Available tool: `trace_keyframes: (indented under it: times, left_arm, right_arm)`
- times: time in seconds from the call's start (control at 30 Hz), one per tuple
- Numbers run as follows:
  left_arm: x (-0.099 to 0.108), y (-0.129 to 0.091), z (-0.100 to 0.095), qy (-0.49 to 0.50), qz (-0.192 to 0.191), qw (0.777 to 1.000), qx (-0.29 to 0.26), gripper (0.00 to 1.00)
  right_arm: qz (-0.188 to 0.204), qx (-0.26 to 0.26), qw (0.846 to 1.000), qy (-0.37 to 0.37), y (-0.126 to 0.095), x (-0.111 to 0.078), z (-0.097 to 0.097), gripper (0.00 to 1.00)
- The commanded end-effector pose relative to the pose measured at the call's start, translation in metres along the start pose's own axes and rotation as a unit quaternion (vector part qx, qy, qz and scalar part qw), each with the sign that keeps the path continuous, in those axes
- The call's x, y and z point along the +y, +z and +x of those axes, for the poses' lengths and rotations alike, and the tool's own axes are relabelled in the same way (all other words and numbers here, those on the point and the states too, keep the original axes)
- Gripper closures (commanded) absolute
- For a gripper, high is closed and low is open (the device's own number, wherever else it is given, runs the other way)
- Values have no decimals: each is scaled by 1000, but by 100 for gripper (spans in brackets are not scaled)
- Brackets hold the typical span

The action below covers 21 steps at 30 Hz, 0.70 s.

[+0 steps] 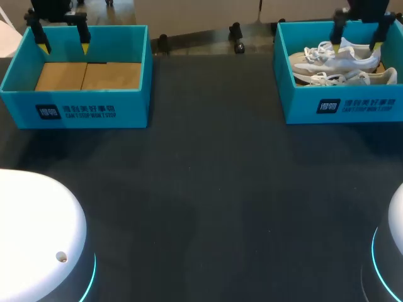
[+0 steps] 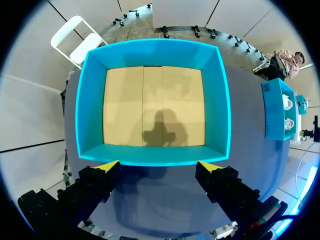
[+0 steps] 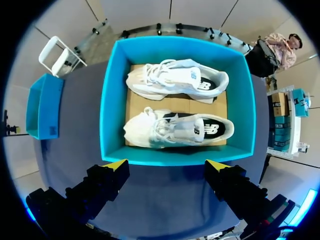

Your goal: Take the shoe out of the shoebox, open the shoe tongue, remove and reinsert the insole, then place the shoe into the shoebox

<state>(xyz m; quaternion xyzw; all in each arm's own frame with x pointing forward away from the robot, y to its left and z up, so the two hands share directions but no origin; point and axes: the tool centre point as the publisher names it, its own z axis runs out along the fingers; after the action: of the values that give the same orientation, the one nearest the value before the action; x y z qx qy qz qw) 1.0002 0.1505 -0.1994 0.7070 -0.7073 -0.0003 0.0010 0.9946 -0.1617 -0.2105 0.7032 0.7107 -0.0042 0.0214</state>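
The left pincer (image 1: 63, 47) (image 2: 159, 167) hangs well left of the shoebox (image 1: 352, 104) (image 2: 277, 112), over the near wall of the left box (image 1: 82, 110) (image 2: 150, 155). Its yellow-tipped fingers are spread wide and hold nothing. The left box is teal like the shoebox and stands at the far side of the dark counter (image 1: 208, 189), level with the shoebox and well apart from it. Inside it only a cardboard floor (image 2: 152, 105) shows.

The shoebox (image 3: 175, 156) sits at the counter's far right. In it lie two white shoes, side by side on its cardboard floor, both on their soles with the toes pointing toward the left box. The far shoe (image 1: 334, 58) (image 3: 175, 80) lies against the shoebox's back wall. The near shoe (image 1: 343, 78) (image 3: 175, 127) lies by the front wall.

The right pincer (image 1: 356, 44) (image 3: 166, 165) hovers above the shoebox, over its front wall, with the near shoe just ahead of and below its tips. Its fingers stand wide apart, touch neither shoe nor the shoebox, and grip nothing.
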Motion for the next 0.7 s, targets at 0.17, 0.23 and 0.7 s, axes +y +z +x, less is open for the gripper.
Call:
trace_keyframes:
  times: [0.17,0.23,0.7]
  left_arm:
    - [0,0,0,0,0,1000,0,0]
    - [0,0,0,0,0,1000,0,0]
    - [0,0,0,0,0,1000,0,0]
  right_arm:
    - [-16,-10,1000,5,14,-16,-20,0]
    - [-15,-15,1000,4,17,-17,-26,0]
    - [-22,-31,999,2,36,-21,-67,0]
